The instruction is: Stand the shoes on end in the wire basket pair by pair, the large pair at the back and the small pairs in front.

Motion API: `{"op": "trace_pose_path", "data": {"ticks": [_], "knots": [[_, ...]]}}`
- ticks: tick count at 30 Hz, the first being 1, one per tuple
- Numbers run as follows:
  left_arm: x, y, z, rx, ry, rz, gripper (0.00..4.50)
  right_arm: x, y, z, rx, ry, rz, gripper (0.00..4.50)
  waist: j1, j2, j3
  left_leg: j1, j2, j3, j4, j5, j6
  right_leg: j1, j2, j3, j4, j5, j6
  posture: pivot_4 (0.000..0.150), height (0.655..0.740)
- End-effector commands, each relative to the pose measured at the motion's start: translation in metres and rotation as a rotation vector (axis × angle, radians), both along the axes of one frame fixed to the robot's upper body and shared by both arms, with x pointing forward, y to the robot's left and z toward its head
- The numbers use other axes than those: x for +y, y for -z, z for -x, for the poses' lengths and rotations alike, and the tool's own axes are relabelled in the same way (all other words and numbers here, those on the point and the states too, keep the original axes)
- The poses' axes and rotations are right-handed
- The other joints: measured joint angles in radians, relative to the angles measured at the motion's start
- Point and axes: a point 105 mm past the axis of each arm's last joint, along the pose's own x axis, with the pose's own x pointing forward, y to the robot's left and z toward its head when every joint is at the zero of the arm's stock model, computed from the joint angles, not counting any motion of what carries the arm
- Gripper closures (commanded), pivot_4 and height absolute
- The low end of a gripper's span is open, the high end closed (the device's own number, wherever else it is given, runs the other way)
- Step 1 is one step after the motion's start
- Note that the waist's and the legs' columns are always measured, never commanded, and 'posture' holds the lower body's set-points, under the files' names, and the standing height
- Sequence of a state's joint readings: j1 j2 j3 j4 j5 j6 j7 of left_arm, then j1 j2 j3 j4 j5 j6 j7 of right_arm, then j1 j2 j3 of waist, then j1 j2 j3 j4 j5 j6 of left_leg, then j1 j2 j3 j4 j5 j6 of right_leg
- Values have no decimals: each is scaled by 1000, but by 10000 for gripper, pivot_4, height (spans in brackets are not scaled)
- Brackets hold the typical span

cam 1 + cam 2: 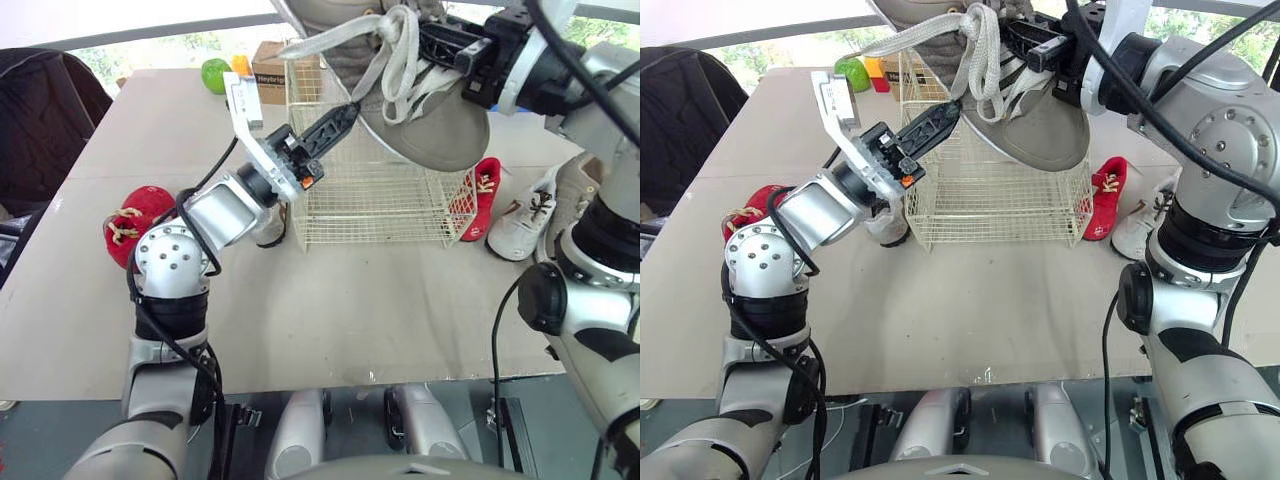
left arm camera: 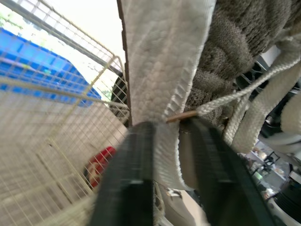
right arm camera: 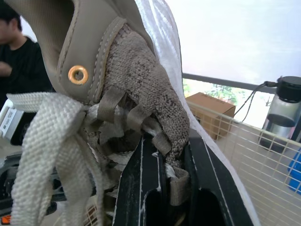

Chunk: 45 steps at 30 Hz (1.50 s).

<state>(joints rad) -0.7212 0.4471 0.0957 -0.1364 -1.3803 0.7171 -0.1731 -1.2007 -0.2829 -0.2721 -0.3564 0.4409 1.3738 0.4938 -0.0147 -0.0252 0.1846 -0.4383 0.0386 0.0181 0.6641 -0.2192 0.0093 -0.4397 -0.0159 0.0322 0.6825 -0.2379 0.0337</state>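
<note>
A large grey-beige shoe (image 1: 425, 115) hangs tilted above the white wire basket (image 1: 375, 205), its laced top toward me. My right gripper (image 1: 432, 42) is shut on its tongue and eyelet edge (image 3: 155, 117) from the right. My left gripper (image 1: 345, 112) reaches up from the left. In the left wrist view a flat white lace (image 2: 162, 70) runs between its fingers (image 2: 127, 179), which are closing on it. Small red shoes lie left of the basket (image 1: 135, 218) and against its right side (image 1: 484, 195). A white shoe (image 1: 525, 222) and a beige shoe (image 1: 578, 178) lie further right.
Another shoe (image 1: 272, 230) sits under my left forearm at the basket's front left corner. A green apple (image 1: 215, 74) and a cardboard box (image 1: 278, 68) stand at the table's far edge. A dark chair (image 1: 40, 120) is at the left. A person (image 3: 14, 52) is beyond the table.
</note>
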Motion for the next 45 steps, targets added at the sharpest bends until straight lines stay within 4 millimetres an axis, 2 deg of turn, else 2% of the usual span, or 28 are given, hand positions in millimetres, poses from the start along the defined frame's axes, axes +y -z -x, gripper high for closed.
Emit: {"op": "trace_pose_path", "data": {"ticks": [1, 3, 4, 8, 9, 15, 18, 21, 25, 28, 34, 37, 38, 40, 41, 42, 45], "knots": [[0, -22, 5, -107, -5, 14, 41109, 24, -3, 19, -37, -105, 20, 45000, -1, 0, 0, 0, 0, 0, 0, 0, 0, 0, 0, 0, 0, 0, 0, 1500, 7400], [-3, -27, 12, -153, 33, 12, 34392, 26, -2, 19, -28, -105, 16, 45000, 0, 0, 0, 0, 0, 0, 0, 0, 0, 0, 0, 0, 0, 0, 0, 1500, 7400], [-1, -29, 9, -144, 17, 21, 31001, 31, -3, 18, -24, -111, 13, 45000, 0, 0, 0, 0, 0, 0, 0, 0, 0, 0, 0, 0, 0, 0, 0, 1500, 7400], [1, -27, 13, -117, 56, 12, 11383, 58, -5, 14, 4, -145, -16, 45000, -6, 0, 0, 0, 0, 0, 0, 0, 0, 0, 0, 0, 0, 0, 0, 1500, 7400], [2, -26, 13, -119, 50, -3, 9517, 62, -6, 12, 11, -148, -23, 45000, -6, 0, 0, 0, 0, 0, 0, 0, 0, 0, 0, 0, 0, 0, 0, 1500, 7400], [13, -23, 3, -107, -28, -14, 9517, 88, -7, 10, 54, -190, -54, 45000, 1, 0, 0, -1, 0, -1, 0, 0, 0, 0, 0, -1, -1, 0, 0, 1500, 7400], [19, -18, -4, -84, -75, -36, 9517, 86, -7, 9, 47, -179, -69, 45000, 4, 0, 0, -3, 0, -2, 0, 0, 0, 0, -1, -3, -3, 0, 0, 1500, 7400], [25, -22, -7, -86, -80, -30, 9517, 84, -12, 7, 39, -166, -89, 45000, 2, 0, 0, -5, -1, -3, 1, 0, 0, -1, -2, -4, -3, 0, 0, 1500, 7400], [40, -22, -20, -43, -164, -17, 9517, 81, -16, 3, 34, -148, -88, 45000, 1, 0, 0, -7, 0, -5, 1, 0, 0, -3, -1, -6, -2, 0, 0, 1500, 7400], [46, -26, -16, -30, -165, 38, 9517, 79, -17, 1, 29, -136, -90, 45000, 0, 0, 0, -9, 0, -5, 1, 0, 0, -5, -1, -6, -2, 0, 0, 1500, 7400], [56, -21, -13, -54, -169, 4, 9517, 75, -21, -2, 24, -122, -123, 45000, -1, 0, 0, -10, 0, -6, 0, 0, 0, -6, -2, -7, -2, 0, 0, 1500, 7400], [51, -24, -6, -107, -110, -22, 9517, 74, -22, -3, 36, -133, -131, 45000, -1, 0, 0, -10, 0, -6, 1, 0, 0, -5, -2, -7, -2, 0, 0, 1500, 7400], [50, -26, -5, -116, -96, -17, 9517, 71, -20, -2, 45, -146, -135, 45000, 0, 0, 0, -10, 0, -6, 0, 0, 0, -5, -1, -7, -2, 0, 0, 1500, 7400], [51, -29, -6, -121, -90, -11, 9517, 12, -8, -1, 63, -153, -154, 45000, 16, -1, -1, -10, 0, -6, 1, 0, 0, -5, -2, -8, -3, 0, 0, 1500, 7400], [52, -29, -7, -122, -93, -14, 9517, -7, -4, 2, 67, -155, -155, 45000, 26, -2, -1, -13, -1, -9, 1, 0, 0, -4, -2, -12, -5, 0, 0, 1500, 7400], [52, -29, -8, -124, -95, -17, 9517, -17, -3, 5, 73, -161, -155, 45000, 34, -2, -1, -13, -1, -10, 2, 0, 0, -3, -3, -13, -6, 0, 0, 1500, 7400], [54, -34, -5, -152, -67, -11, 9517, -24, 0, 7, 91, -187, -149, 45000, 24, -1, 0, -13, -2, -8, 3, 0, 0, -1, -5, -11, -8, 0, 0, 1500, 7400]]}}
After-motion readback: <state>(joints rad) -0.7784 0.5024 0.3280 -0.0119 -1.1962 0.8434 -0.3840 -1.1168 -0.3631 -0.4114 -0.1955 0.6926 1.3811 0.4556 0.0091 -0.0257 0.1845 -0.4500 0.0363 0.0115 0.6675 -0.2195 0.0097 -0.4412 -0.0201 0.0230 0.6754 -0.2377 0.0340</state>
